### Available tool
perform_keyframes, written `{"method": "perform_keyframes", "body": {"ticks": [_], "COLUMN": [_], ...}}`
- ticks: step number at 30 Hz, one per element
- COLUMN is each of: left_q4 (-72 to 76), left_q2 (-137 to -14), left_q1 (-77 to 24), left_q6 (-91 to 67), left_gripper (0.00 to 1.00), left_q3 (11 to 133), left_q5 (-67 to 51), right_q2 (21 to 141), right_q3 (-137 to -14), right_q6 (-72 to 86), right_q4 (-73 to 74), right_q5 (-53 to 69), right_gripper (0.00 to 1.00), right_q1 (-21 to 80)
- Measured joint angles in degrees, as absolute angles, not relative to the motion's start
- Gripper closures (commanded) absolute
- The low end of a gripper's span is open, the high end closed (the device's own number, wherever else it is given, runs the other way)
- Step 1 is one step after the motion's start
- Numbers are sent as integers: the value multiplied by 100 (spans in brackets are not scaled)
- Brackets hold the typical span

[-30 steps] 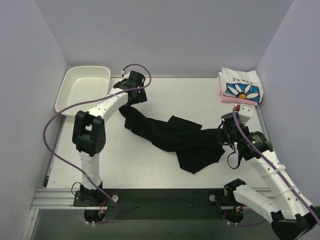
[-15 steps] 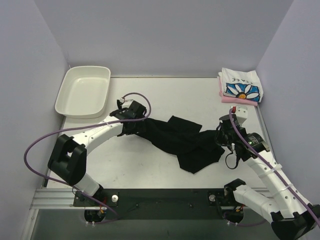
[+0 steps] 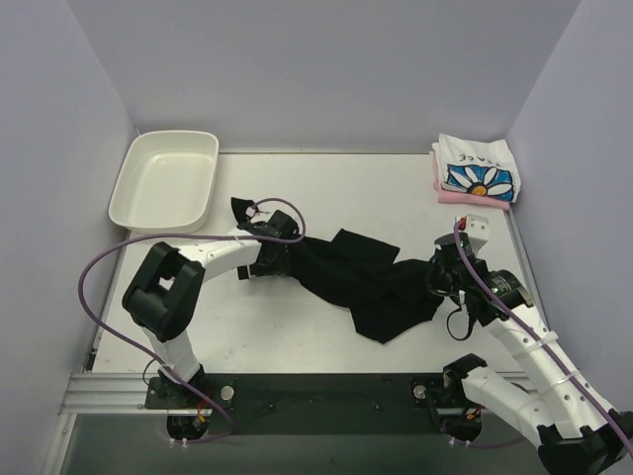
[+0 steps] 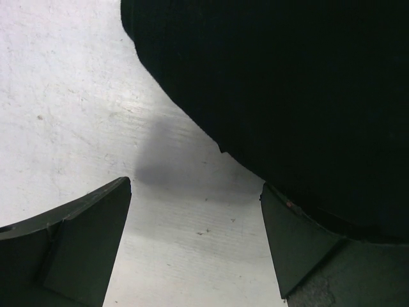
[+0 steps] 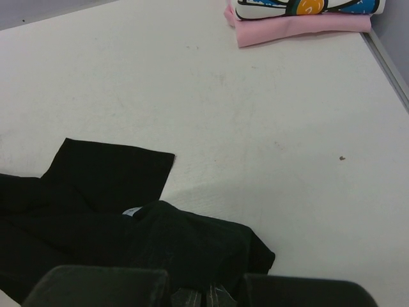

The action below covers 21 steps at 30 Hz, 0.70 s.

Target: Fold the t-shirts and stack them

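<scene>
The large black t-shirt [image 3: 356,277] lies crumpled across the middle of the table. My left gripper [image 3: 265,259] is low over its left end. In the left wrist view it [image 4: 195,185] is open with bare table between the fingers, and the black cloth [image 4: 294,96] lies against the right finger. My right gripper [image 3: 435,272] is shut on the shirt's right edge. The cloth [image 5: 192,243] bunches between its fingers [image 5: 206,281], and a small white tag [image 5: 131,211] shows. The white daisy-print shirt [image 3: 477,176] lies folded on the pink shirt [image 3: 455,196] at the back right.
A white plastic tray [image 3: 163,178] stands at the back left corner. Grey walls close in the left, back and right of the table. The folded stack also shows in the right wrist view [image 5: 300,27], close to the table's right edge.
My left arm has swung from high beside the tray toward the near side and down to the shirt's left end. The right gripper has barely moved and keeps its hold.
</scene>
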<state>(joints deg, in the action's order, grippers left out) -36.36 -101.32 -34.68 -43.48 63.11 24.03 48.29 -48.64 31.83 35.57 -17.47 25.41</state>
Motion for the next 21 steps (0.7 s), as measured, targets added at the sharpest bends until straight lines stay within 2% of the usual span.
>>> {"method": "perform_keyframes", "body": {"ticks": [21], "left_q4": [-3487], "left_q2": [-10508], "left_q1": [-3365], "left_q6": [-4322], "left_gripper": [9], "left_q3": [6781], "left_q5": [2488], "right_q2": [4783], "right_q3": [-4733], "right_q6": [3183], "right_q4": [3527], "right_q5": [-1745], "right_gripper": [100], "right_q1": [2541]}}
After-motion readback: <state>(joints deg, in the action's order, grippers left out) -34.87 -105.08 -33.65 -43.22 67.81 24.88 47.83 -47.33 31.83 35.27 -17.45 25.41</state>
